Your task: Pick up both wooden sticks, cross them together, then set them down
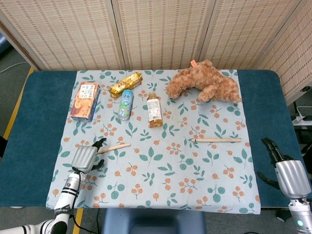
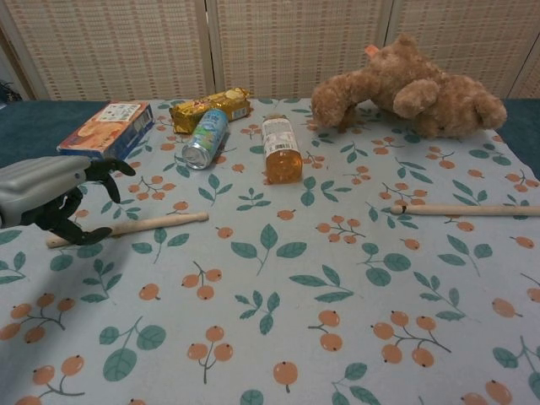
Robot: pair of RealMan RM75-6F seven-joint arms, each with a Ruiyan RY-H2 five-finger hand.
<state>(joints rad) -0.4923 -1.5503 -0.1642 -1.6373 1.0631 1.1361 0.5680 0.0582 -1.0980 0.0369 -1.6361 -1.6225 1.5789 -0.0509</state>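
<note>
Backdrop: woven screens stand at 12 o'clock behind my worktop [image 1: 29, 122], which is blue with a leaf-print cloth [image 1: 161, 180] spread on it.
Left stick: the left wooden stick [image 1: 113, 146] lies flat on the cloth at about 8 o'clock, angled slightly, its near end hidden under my hand.
Right stick: the right wooden stick [image 1: 216, 140] lies flat at about 3 o'clock, well apart from the first, untouched.
Left hand: my left hand [image 1: 86, 157] hovers over the stick's outer end, fingers spread and curved either side of it, nothing pinched yet. I judge this placement sets up a grasp near the end, leaving the long part free for crossing.
Right hand: my right hand [image 1: 286, 171] waits off the cloth at 4 o'clock, fingers apart, holding nothing.
Clutter: snack box [image 1: 86, 100], gold packet [image 1: 125, 84], can [image 1: 126, 104], bottle [image 1: 154, 109] and teddy bear [image 1: 204, 86] sit along 12 o'clock, clear of both sticks.
Views: the chest view shows the gap between my left fingers [image 2: 108, 169] and the stick beneath; the head view alone shows my right hand.
</note>
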